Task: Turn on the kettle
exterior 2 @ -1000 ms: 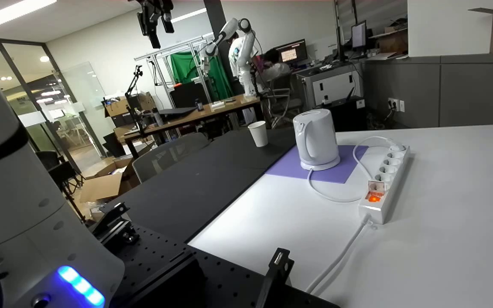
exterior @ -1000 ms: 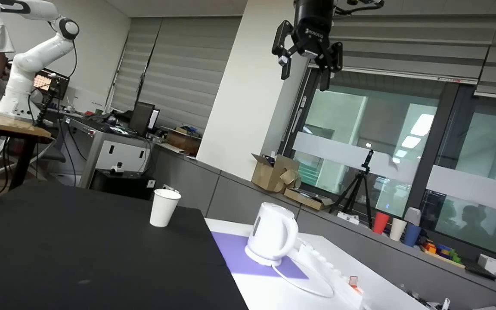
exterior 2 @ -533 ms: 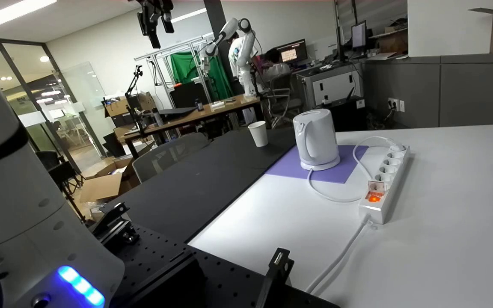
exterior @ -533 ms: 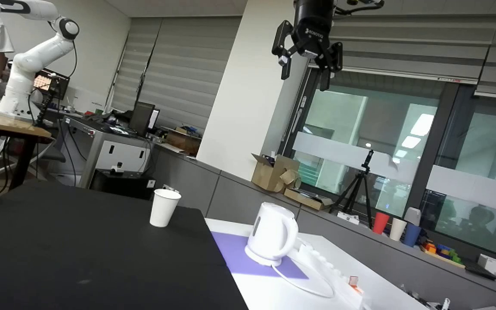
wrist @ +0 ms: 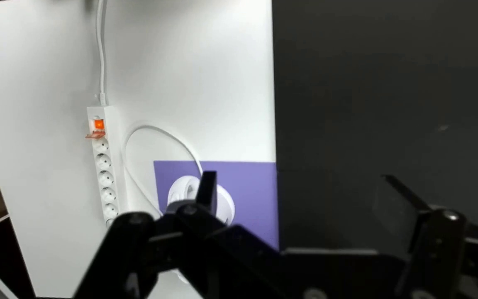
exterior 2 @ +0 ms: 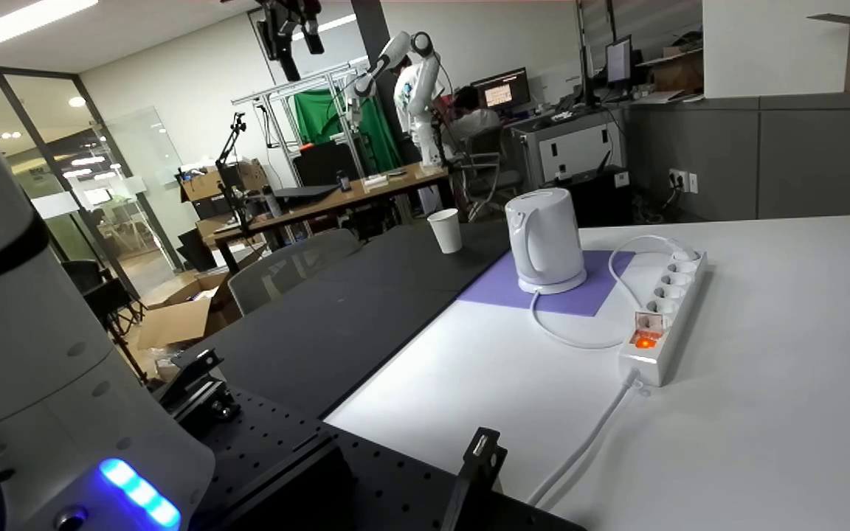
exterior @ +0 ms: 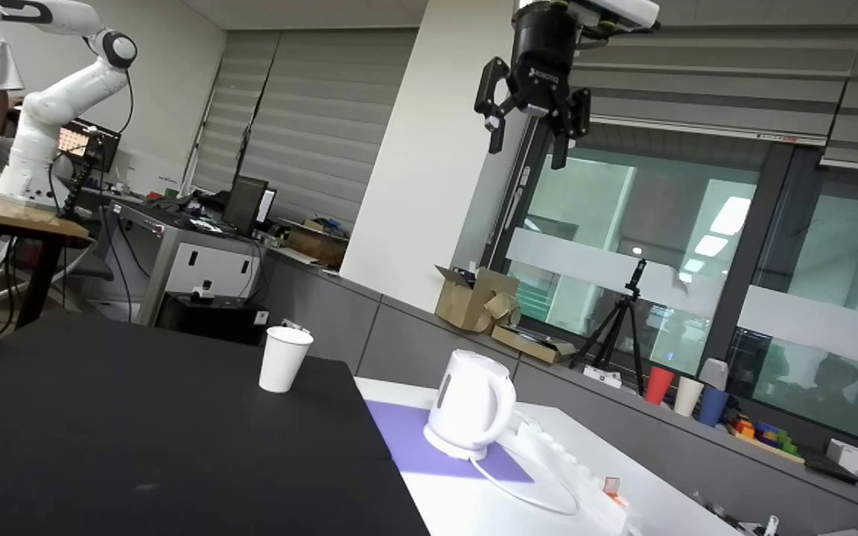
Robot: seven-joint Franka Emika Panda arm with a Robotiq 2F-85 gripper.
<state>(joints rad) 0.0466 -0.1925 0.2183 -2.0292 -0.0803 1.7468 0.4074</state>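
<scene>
The white kettle [exterior: 468, 409] stands upright on a purple mat [exterior: 399, 432] at the black table section's edge. It also shows on the mat in an exterior view [exterior 2: 549, 240], its loop handle facing that camera. In the wrist view the kettle [wrist: 225, 203] is at lower centre-left, largely hidden behind my left finger. My gripper [exterior: 527, 152] hangs high above the tables, fingers down, open and empty; it shows at the top of an exterior view [exterior 2: 303, 65]. In the wrist view my gripper's fingers [wrist: 298, 176] are wide apart, with only tabletop between them. The kettle's switch is not clear.
A white paper cup [exterior: 285, 359] stands on the black table [exterior: 138, 432] near the kettle. A white power strip [exterior 2: 665, 313] with a lit orange switch lies beside the kettle. The kettle's cord [exterior 2: 572, 341] loops over the white table [exterior 2: 786, 369].
My gripper stayed still until half a second ago. Since then it has come down a little in one exterior picture and moved right in another. The kettle and cup have not moved.
</scene>
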